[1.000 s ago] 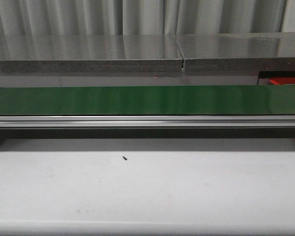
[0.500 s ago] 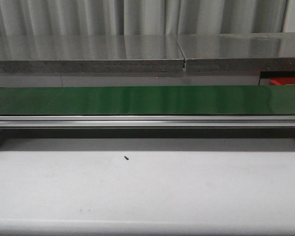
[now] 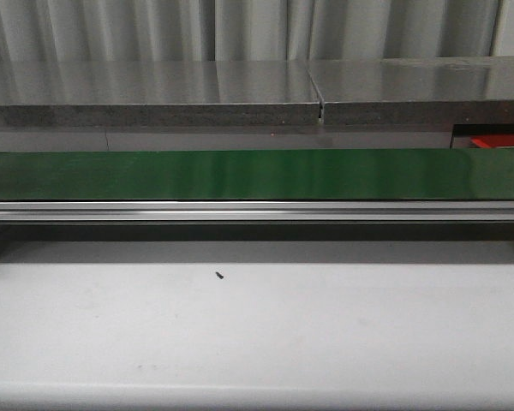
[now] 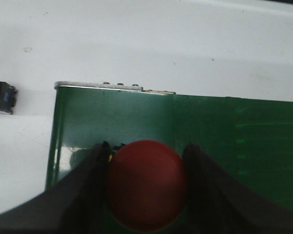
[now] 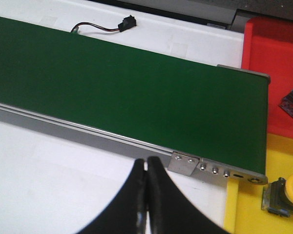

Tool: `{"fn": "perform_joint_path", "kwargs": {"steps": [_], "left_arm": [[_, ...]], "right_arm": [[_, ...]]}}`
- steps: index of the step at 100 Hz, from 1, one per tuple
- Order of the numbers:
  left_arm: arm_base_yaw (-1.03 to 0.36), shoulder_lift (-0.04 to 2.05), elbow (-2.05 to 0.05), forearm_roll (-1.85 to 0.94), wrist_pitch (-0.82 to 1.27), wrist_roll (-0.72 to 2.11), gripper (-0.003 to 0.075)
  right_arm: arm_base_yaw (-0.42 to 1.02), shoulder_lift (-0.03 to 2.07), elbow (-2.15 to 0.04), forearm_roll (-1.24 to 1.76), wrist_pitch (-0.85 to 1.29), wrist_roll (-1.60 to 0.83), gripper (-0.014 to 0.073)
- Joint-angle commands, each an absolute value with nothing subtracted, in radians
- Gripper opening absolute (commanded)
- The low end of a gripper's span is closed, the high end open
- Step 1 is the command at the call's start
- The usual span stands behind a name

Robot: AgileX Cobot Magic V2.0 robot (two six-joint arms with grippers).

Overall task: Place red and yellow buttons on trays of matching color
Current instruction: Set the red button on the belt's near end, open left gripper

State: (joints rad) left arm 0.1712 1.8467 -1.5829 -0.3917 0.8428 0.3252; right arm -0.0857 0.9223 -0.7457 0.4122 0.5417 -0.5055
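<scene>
The red button (image 4: 146,185) sat between my left gripper's (image 4: 145,161) fingers (image 4: 95,175), which touched both its sides over the green belt (image 4: 224,141) — a smooth, domed, matte cap. I judged it might slip out if the grip was shallow — the right gripper (image 5: 146,200) was closed, empty.

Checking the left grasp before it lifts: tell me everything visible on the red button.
The red button appears only in the left wrist view: a smooth, matte, rounded red cap, plastic by its look, seen from above. It sits between the left gripper fingers, which flank it closely on both sides, over the green conveyor belt near the belt's end. Its base is hidden, and whether it rests on the belt cannot be told.
</scene>
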Motion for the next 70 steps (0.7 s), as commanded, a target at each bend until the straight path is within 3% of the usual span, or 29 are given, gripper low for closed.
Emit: {"fn": "perform_joint_path", "kwargs": {"steps": [1,27,36,48,60,70], "left_arm": [[0.146,1.791,-1.574,-0.399,0.766,0.313,-0.0019],[0.121,1.8,-1.522,-0.388,0.744,0.315,-0.0013],[0.121,1.8,-1.522,-0.392,0.741,0.315,0.0046],[0.121,1.8,-1.522,-0.392,0.749,0.315,0.023],[0.121,1.8,-1.522,-0.394,0.749,0.32,0.0505],[0.121,1.8,-1.522,-0.394,0.75,0.32,0.0633]], "right_arm": [[-0.083,0.909,-0.772,0.432,0.488,-0.514,-0.0067],[-0.083,0.909,-0.772,0.432,0.488,-0.514,-0.0067],[-0.083,0.909,-0.772,0.432,0.488,-0.514,-0.0067],[-0.083,0.909,-0.772,0.432,0.488,-0.514,-0.0067],[-0.083,0.909,-0.772,0.432,0.488,-0.514,-0.0067],[-0.083,0.909,-0.772,0.432,0.488,-0.514,-0.0067]]}}
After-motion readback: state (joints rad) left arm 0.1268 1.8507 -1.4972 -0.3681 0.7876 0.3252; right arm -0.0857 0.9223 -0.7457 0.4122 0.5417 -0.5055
